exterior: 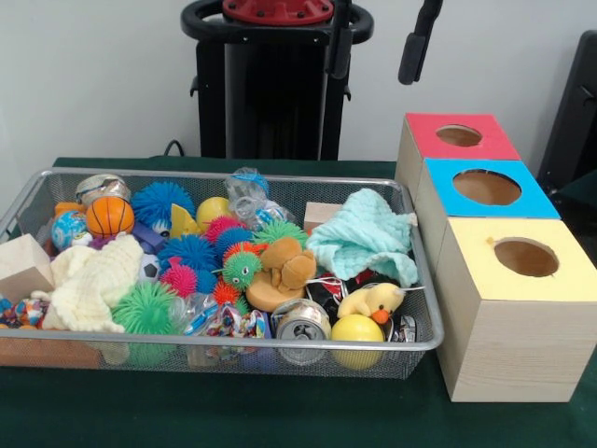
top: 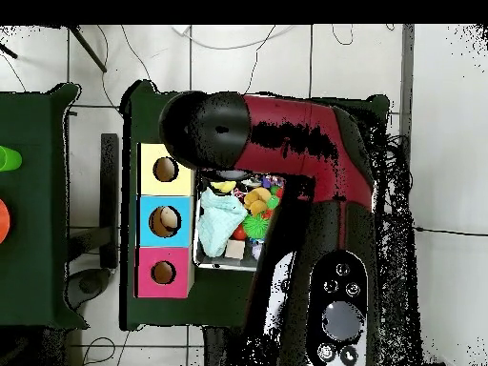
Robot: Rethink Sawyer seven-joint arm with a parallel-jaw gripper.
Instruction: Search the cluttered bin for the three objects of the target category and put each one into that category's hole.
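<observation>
Little of the claw (exterior: 373,67) shows: only dark pieces hang at the top edge of the front view, above the far side of the tabletop (exterior: 280,420), and I cannot tell whether it is open or closed. It is up clear of everything and touches nothing. In the overhead view the red and black arm (top: 295,143) lies across most of the bin and hides the claw.

Below, the wire mesh bin (exterior: 187,347) sits on the green tabletop, packed full. A crumpled mint cloth (exterior: 366,233) lies at the end nearest the boxes, with a yellow plush duck (exterior: 373,301), a yellow ball (exterior: 357,329) and a drink can (exterior: 301,322) by the near rim. Toward the middle are a brown plush toy (exterior: 284,271) and several spiky rubber balls in blue, green and pink. A small basketball (exterior: 109,216) and a cream knitted toy (exterior: 89,280) lie at the other end.

Just beside the bin stand three wooden boxes in a row, each with a round hole on top: the red box (exterior: 457,140) farthest back, the blue box (exterior: 485,191) in the middle, the yellow box (exterior: 522,271) nearest.
</observation>
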